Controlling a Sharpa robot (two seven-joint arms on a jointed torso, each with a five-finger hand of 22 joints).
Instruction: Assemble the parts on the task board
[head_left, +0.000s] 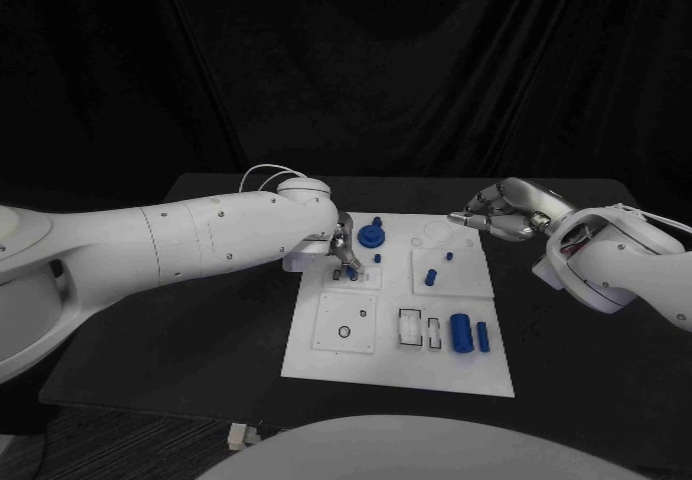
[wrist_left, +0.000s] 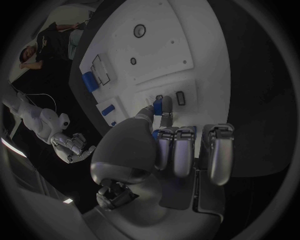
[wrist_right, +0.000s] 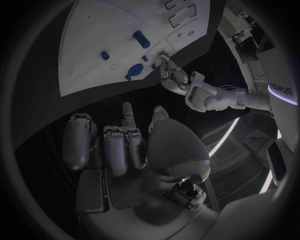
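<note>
The task board lies at lower centre of the frame. At its upper left, the left hand pinches a small blue part over the board. The right hand, upper right, curls its fingers on nothing.

The lettering "sharpa" can be read on the robot's white body.

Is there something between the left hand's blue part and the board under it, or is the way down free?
Nothing visible blocks it. The left hand pinches a small blue part directly above the task board. The dark slots beside it look unoccupied.
</note>
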